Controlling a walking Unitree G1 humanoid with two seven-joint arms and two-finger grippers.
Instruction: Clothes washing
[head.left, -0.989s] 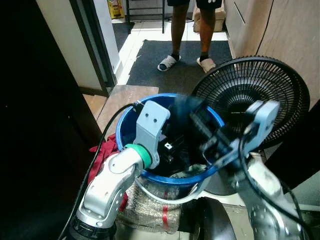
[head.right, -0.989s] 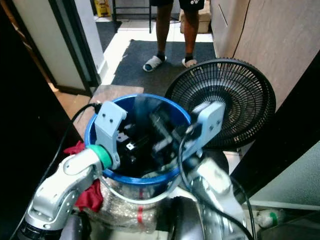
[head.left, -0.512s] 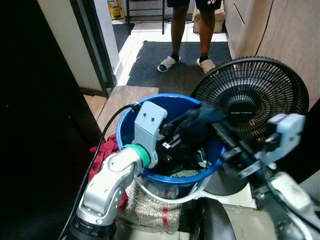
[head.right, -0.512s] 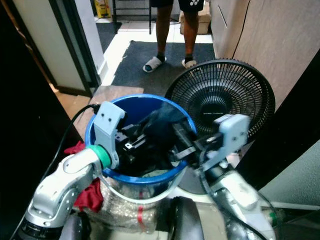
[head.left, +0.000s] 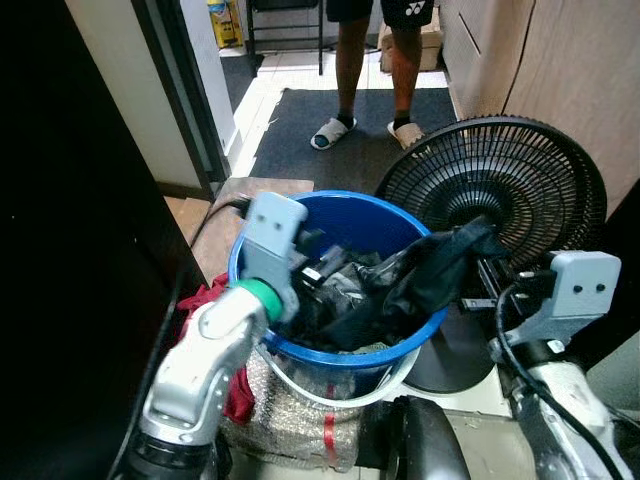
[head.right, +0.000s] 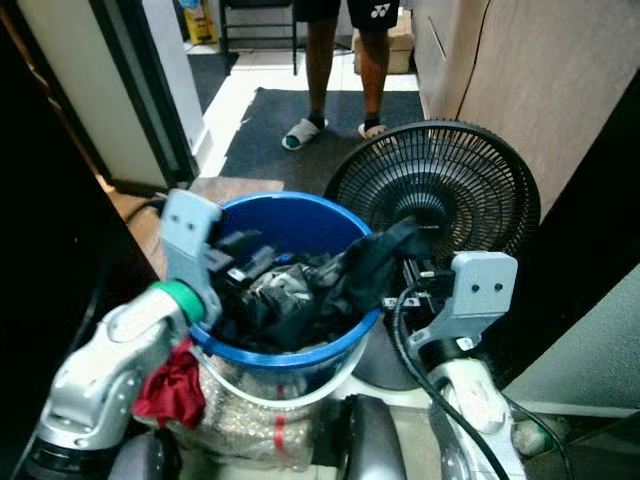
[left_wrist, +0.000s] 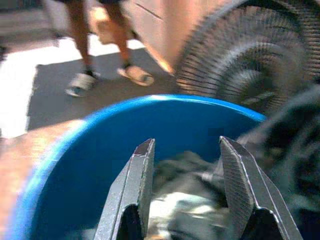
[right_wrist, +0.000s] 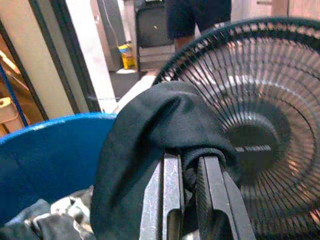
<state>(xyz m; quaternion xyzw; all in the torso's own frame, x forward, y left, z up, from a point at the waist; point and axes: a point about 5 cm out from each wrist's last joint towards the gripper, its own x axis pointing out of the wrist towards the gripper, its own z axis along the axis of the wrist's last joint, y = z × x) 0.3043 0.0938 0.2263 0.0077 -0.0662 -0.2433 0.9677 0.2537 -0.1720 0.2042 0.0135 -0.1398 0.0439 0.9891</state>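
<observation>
- While the right gripper (right_wrist: 186, 200) pinches a black garment (head.left: 430, 275) draped over the blue bucket (head.left: 340, 215) rim, lifting higher should clear it.
- Left gripper (left_wrist: 186, 190) hovers parted above the bucket's laundry.

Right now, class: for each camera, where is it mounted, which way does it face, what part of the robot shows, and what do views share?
Left eye: head, facing forward and down at blue bucket; both silver arms show.
Right eye: same head, same scene; fan, person's legs beyond.
Left wrist: along open left gripper, over bucket's clothes.
Right wrist: along right gripper pinching dark garment before fan.
Shared: bucket, fan.
</observation>
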